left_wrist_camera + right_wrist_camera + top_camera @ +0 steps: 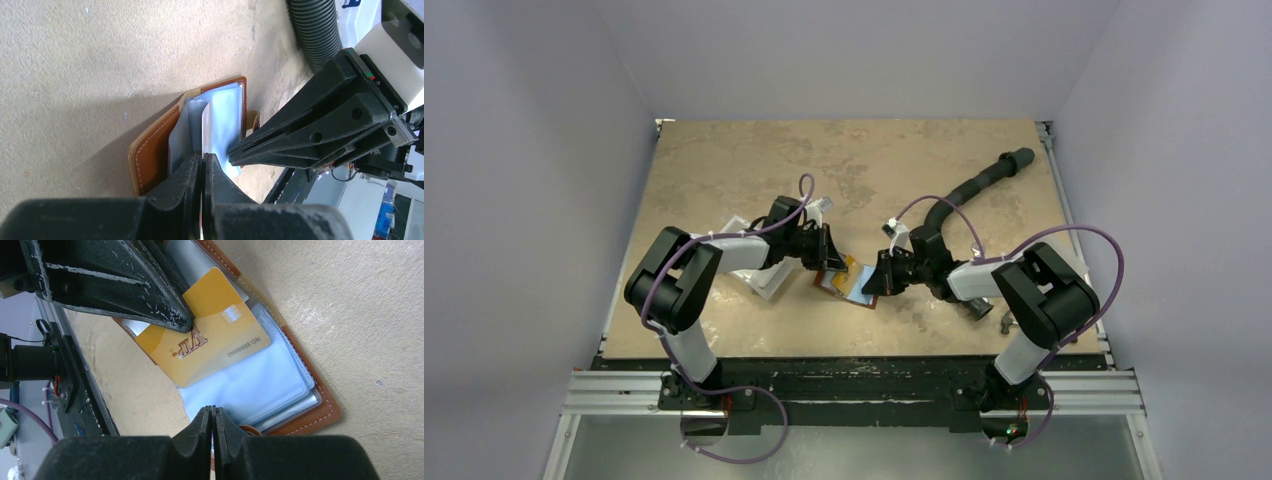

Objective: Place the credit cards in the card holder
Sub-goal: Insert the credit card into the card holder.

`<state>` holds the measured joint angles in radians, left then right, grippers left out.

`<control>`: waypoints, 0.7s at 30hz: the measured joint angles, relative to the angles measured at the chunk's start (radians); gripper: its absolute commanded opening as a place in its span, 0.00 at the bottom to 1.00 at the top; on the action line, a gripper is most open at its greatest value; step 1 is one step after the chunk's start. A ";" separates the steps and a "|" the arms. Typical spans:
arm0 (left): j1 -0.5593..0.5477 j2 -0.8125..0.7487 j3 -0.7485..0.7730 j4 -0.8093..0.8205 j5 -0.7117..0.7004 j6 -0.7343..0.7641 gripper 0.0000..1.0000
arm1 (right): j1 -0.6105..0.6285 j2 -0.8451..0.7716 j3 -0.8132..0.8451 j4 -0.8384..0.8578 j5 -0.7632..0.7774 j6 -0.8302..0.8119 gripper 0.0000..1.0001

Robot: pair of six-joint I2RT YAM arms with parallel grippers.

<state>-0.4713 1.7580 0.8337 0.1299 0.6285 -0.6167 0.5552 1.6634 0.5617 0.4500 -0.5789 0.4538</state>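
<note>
Near the middle of the mottled tan tabletop [350, 300], one brown leather folding card holder [320, 405] with pale stitching lies open and flat, its pale blue, glossy plastic sleeves [250, 385] fanned upward. One gold rectangular plastic credit card [220, 340], smooth, with raised "VIP" lettering and a small silver chip, lies slanted across those sleeves, one corner poking past the holder's edge. The left gripper [202, 161] is clamped tight on that card's edge, its black, scuffed fingers meeting over the gold face. The right gripper [214, 412] sits at the opposite side, its tips at the edge of the sleeves; its fingers are pressed almost together, only a slit between them, and whether a sleeve is caught there I cannot tell. One ribbed black hose [312, 25] lies beyond.
</note>
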 measured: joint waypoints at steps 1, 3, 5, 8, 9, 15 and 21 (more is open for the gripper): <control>0.000 0.000 -0.001 0.008 0.000 0.000 0.00 | 0.000 0.000 0.000 0.000 0.000 0.000 0.11; 0.000 0.000 -0.006 0.023 0.000 0.000 0.00 | 0.000 0.000 0.000 0.001 0.000 -0.001 0.11; 0.000 0.000 -0.014 0.039 0.000 -0.001 0.00 | 0.000 0.000 0.000 0.002 0.000 -0.001 0.11; 0.000 0.003 -0.024 0.061 0.002 -0.001 0.00 | 0.000 0.001 0.000 0.003 0.000 -0.001 0.11; 0.000 0.005 -0.027 0.069 0.004 -0.002 0.00 | 0.000 0.001 0.000 0.003 0.000 -0.001 0.11; 0.000 0.008 -0.053 0.119 0.014 -0.019 0.02 | 0.000 0.004 0.000 0.007 -0.002 -0.001 0.11; -0.014 -0.016 -0.107 0.165 -0.032 -0.034 0.33 | 0.000 0.004 0.000 0.008 -0.002 -0.001 0.11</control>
<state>-0.4850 1.7424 0.7265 0.2947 0.5968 -0.6510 0.5552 1.6676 0.5617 0.4580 -0.5808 0.4526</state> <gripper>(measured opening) 0.201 0.111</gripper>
